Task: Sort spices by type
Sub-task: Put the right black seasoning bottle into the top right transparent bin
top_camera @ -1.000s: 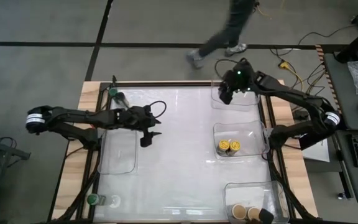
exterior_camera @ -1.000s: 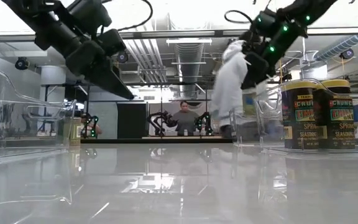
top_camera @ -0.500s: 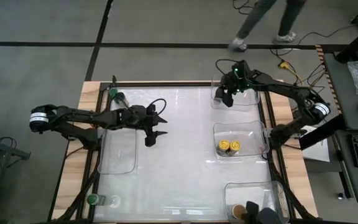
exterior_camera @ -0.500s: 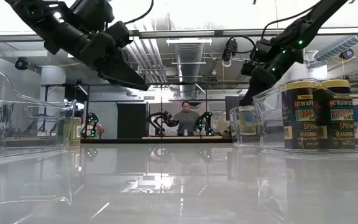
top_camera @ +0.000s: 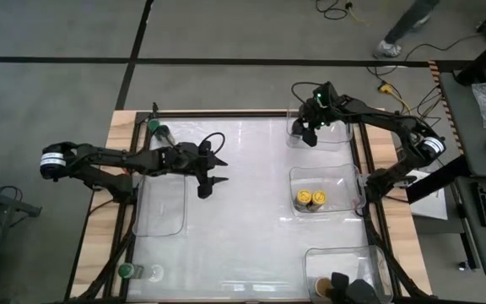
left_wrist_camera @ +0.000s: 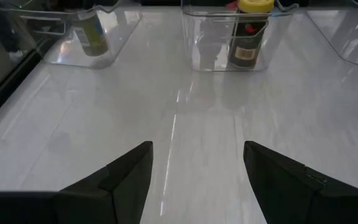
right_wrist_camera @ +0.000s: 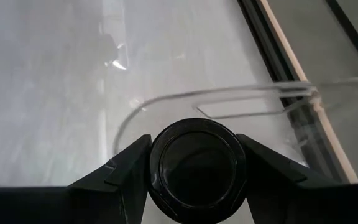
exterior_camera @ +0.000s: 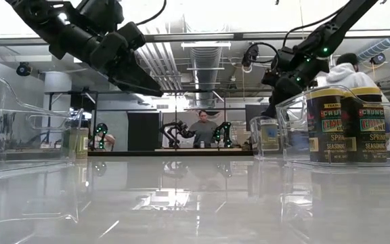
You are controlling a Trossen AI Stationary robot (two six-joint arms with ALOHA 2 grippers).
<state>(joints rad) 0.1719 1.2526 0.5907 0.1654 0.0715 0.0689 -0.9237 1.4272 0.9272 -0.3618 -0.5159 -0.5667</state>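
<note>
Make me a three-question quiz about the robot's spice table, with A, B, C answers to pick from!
1. Where are the yellow-lidded jars?
A. On the floor
B. In the middle bin on the right side
C. On a shelf

2. How many yellow-lidded jars stand there?
A. One
B. Four
C. Two

3. What is the left pincer doing?
A. Open and empty
B. Shut on a jar
C. Shut on a spoon

Answers: 1 B, the high view shows them inside that clear bin. 2 C, two yellow lids sit side by side. 3 A, the left wrist view shows its fingers apart with only bare table between them.
</note>
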